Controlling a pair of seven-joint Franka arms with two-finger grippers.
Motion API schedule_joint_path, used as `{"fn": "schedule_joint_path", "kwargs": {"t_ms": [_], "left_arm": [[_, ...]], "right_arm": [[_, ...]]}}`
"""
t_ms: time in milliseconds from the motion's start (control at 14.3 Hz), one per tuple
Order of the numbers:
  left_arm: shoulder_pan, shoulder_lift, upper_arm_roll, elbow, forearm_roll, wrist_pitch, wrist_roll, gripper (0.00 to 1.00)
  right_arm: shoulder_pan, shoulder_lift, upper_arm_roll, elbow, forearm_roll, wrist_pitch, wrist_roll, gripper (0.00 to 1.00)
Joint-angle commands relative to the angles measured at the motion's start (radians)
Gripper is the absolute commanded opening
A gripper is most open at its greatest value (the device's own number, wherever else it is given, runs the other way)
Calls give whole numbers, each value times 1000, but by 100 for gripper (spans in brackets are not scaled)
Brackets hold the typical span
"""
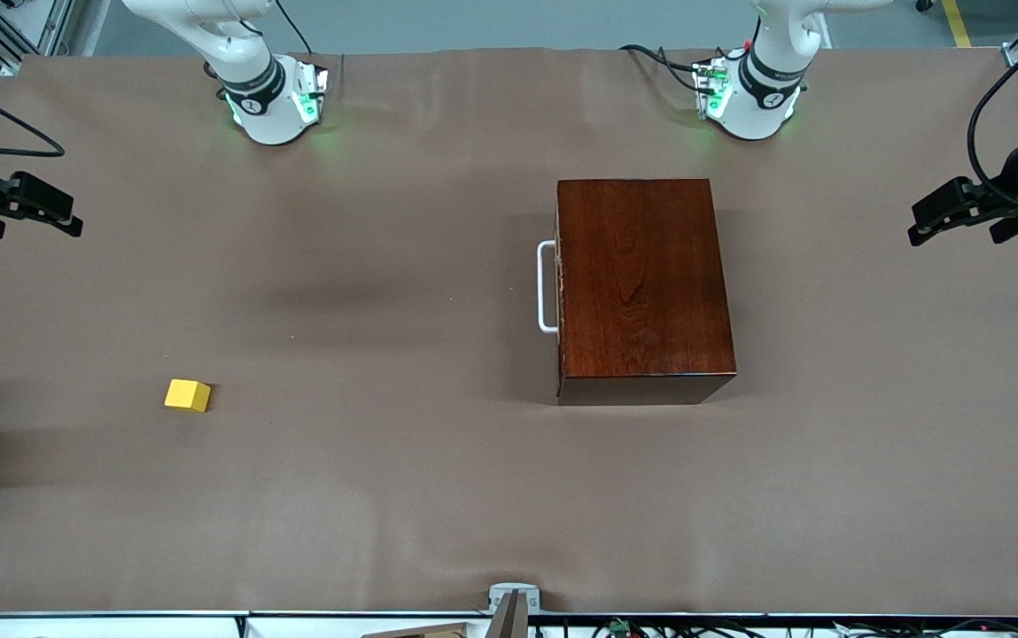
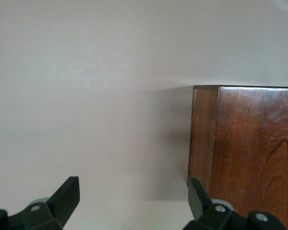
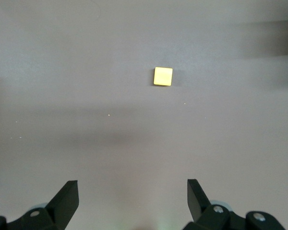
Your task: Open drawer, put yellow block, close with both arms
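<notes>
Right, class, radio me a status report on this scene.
Left pincer open beside wooden box; right pincer open above table. Drawer shut, yellow block untouched. Nothing in the way.

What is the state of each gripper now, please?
Left gripper: open, holding nothing, up in the air beside the wooden box.
Right gripper: open, holding nothing, over bare table short of the yellow block.

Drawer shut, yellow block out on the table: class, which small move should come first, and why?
Probably bring the left claw to the white handle: the drawer is shut, so the yellow block cannot go in. Both claws, right too, hang open and empty.
</notes>
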Motion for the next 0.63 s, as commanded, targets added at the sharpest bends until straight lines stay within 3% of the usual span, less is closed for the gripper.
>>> {"fn": "schedule_joint_path", "kwargs": {"t_ms": [0,561], "left_arm": [[-4,-19,8,-18,-12,3,4,100],[-16,-14,-1,-13,-15,3,3,100]], "right_arm": [[2,8,0,23,2,-16,14,100],[-4,10,-1,24,0,-14,14,100]]}}
